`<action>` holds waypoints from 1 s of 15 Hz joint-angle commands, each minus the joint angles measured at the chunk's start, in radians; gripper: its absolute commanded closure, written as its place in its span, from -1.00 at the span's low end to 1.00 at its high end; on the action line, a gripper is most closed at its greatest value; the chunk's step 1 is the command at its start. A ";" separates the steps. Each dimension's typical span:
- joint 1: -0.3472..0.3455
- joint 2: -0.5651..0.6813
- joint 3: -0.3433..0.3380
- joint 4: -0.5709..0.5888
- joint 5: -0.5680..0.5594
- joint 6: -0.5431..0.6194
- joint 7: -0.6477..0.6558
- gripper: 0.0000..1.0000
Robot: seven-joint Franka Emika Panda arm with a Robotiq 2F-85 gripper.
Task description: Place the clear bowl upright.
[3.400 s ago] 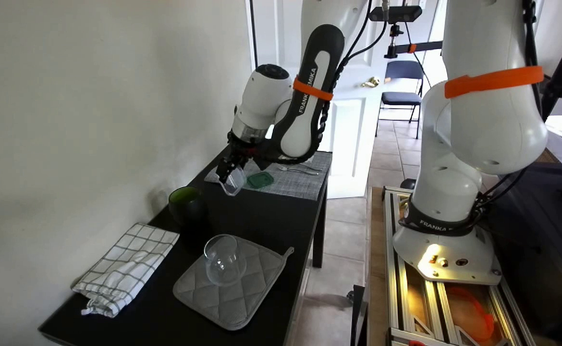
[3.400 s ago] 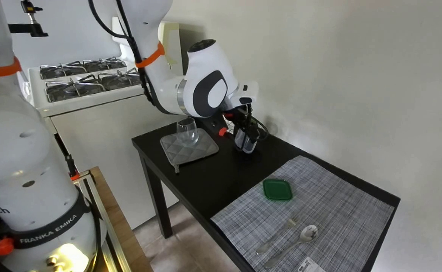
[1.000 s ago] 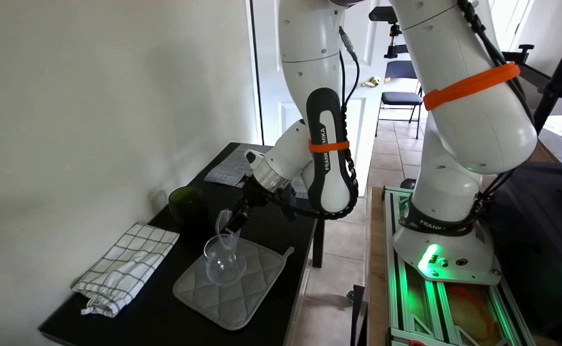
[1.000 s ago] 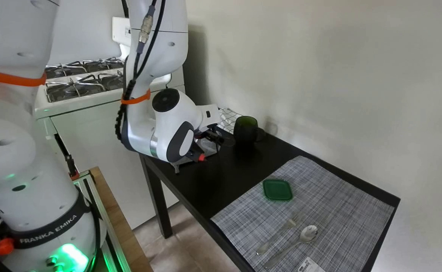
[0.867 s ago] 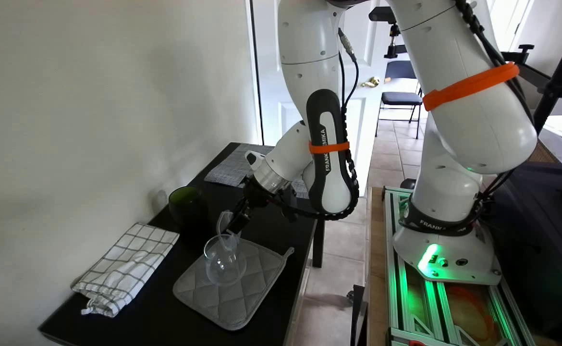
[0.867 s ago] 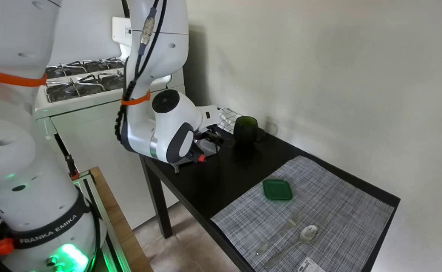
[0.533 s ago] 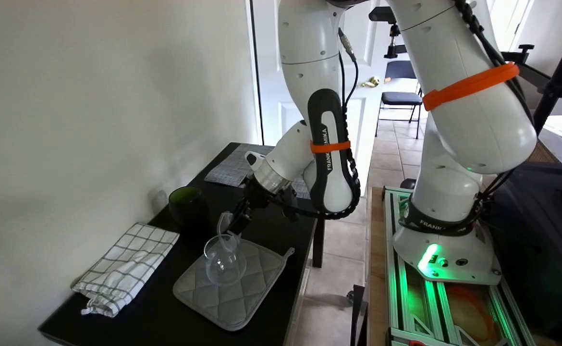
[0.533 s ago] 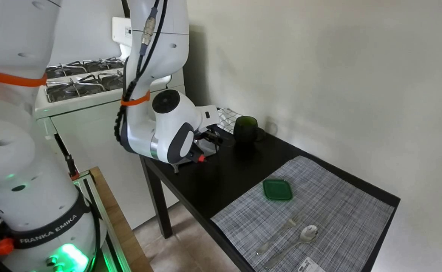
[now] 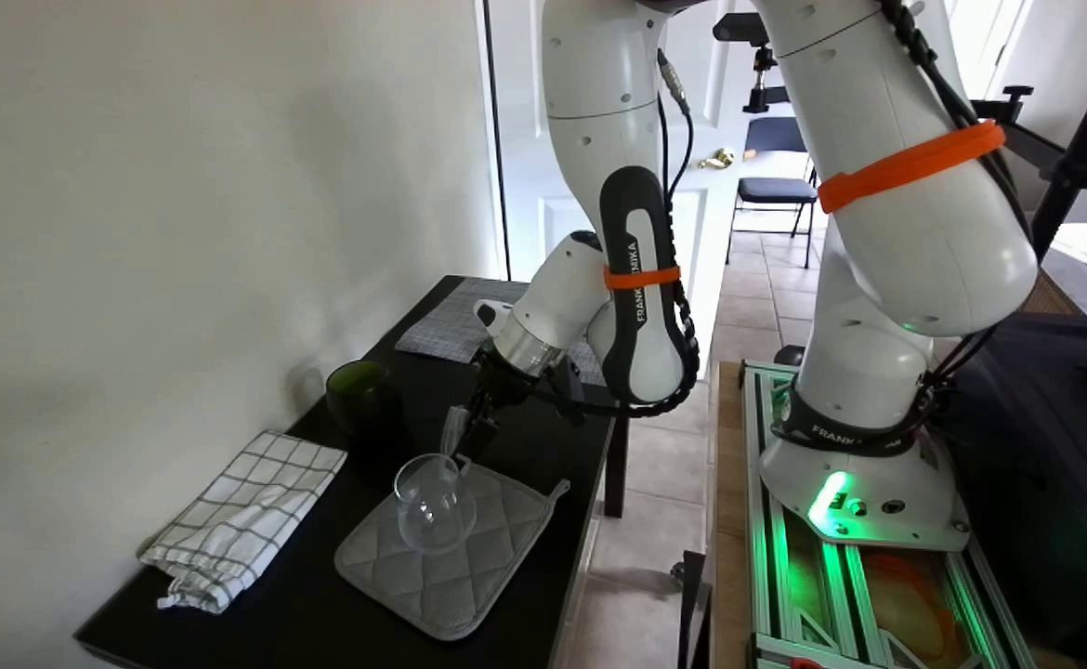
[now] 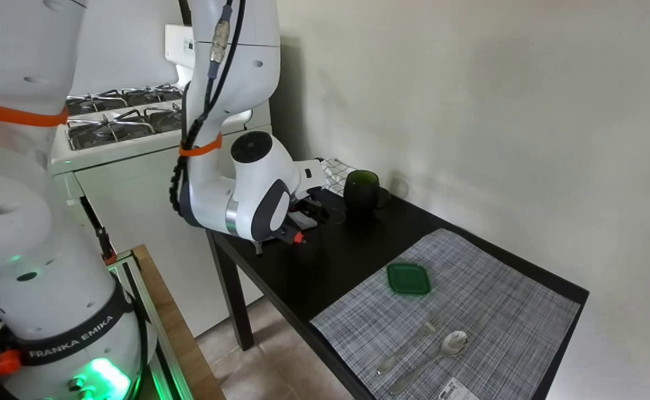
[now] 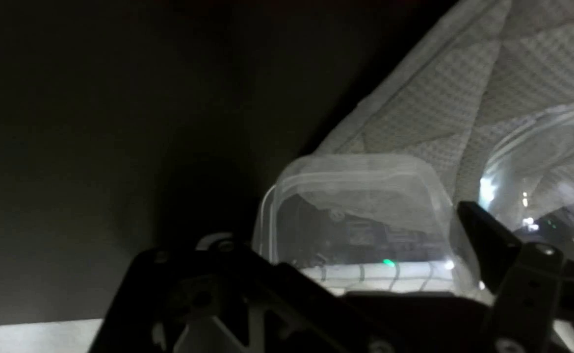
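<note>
In an exterior view, a dark counter point(image 9: 297, 599) met a pale wall point(image 9: 209, 223); the clear bowl point(image 9: 455, 430), tilted near the potholder point(image 9: 441, 585), had shifted down since earlier. In an exterior view, the arm's base point(image 10: 71, 337) read "FRANKA EMIKA". In the wrist view, widely spread fingers point(image 11: 531, 277) flanked the bowl.

Bowl point(image 11: 358, 215) between fingers of your gripper point(image 11: 373, 238), in an exterior view glass point(image 9: 436, 511) on pad point(image 9: 446, 590), cloth point(image 9: 251, 516) left of it, mug point(image 9: 362, 409) farther back

Glossy, plastic-looking clear bowl point(image 11: 360, 211); matt cloth potholder point(image 9: 455, 576).
</note>
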 commanded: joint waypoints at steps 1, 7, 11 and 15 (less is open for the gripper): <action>-0.005 -0.057 -0.034 -0.014 -0.042 -0.105 0.034 -1.00; -0.024 -0.168 -0.053 -0.018 -0.105 -0.255 0.076 -1.00; -0.073 -0.236 -0.021 -0.016 -0.244 -0.408 0.189 -1.00; -0.138 -0.256 0.035 -0.010 -0.389 -0.516 0.325 -1.00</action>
